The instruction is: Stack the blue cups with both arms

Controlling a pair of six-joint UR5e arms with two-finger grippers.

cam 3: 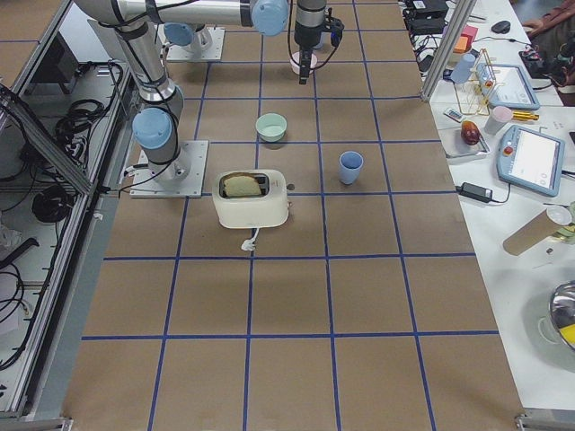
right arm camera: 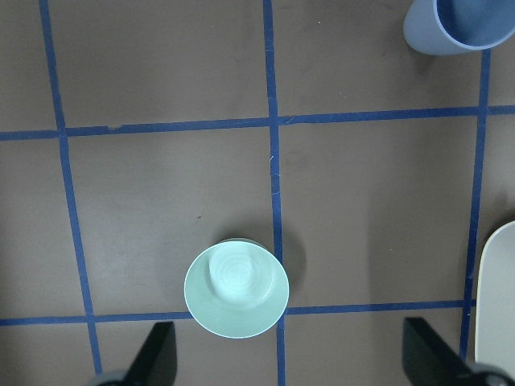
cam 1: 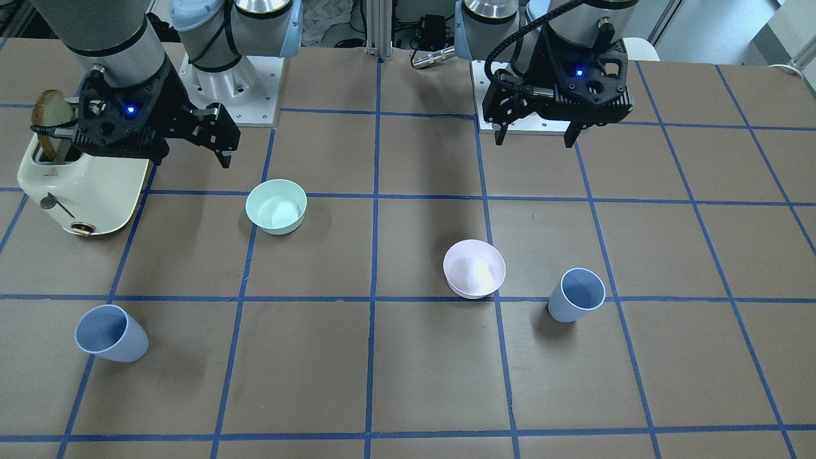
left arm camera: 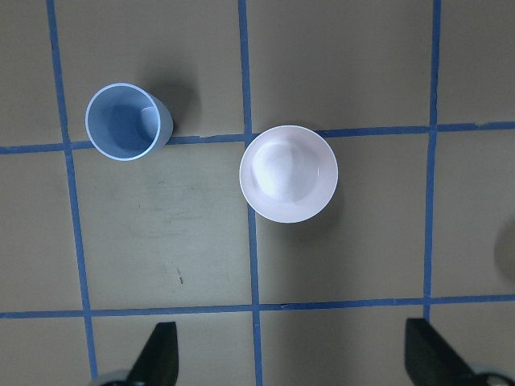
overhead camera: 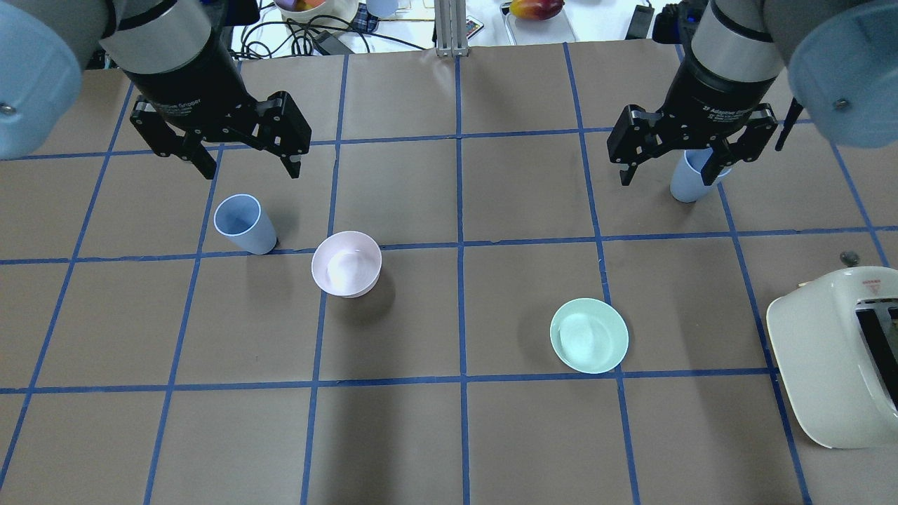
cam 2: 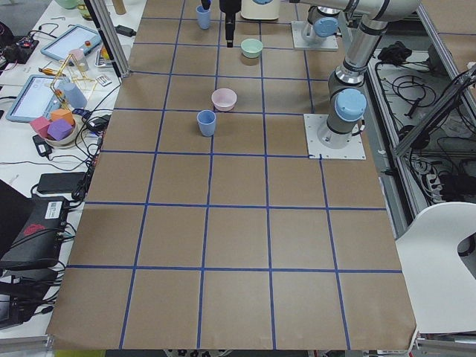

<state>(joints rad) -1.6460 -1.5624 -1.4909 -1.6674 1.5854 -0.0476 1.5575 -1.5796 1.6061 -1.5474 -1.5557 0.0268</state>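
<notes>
Two blue cups stand upright and apart on the table. One cup [overhead camera: 245, 224] [cam 1: 577, 294] is on my left side, beside the pink bowl [overhead camera: 346, 264]; it also shows in the left wrist view [left arm camera: 127, 121]. The other cup [overhead camera: 691, 181] [cam 1: 111, 333] is on my right side, partly hidden behind my right gripper in the overhead view, and shows at the top edge of the right wrist view [right arm camera: 459, 24]. My left gripper [overhead camera: 250, 168] [cam 1: 535, 139] is open and empty, above the table, apart from its cup. My right gripper [overhead camera: 666, 175] is open and empty too.
A mint-green bowl [overhead camera: 589, 335] [right arm camera: 236, 291] sits right of centre. A cream toaster [overhead camera: 835, 365] [cam 1: 83, 191] with a slice of toast [cam 1: 51, 121] stands at the table's right end. Blue tape lines grid the brown table.
</notes>
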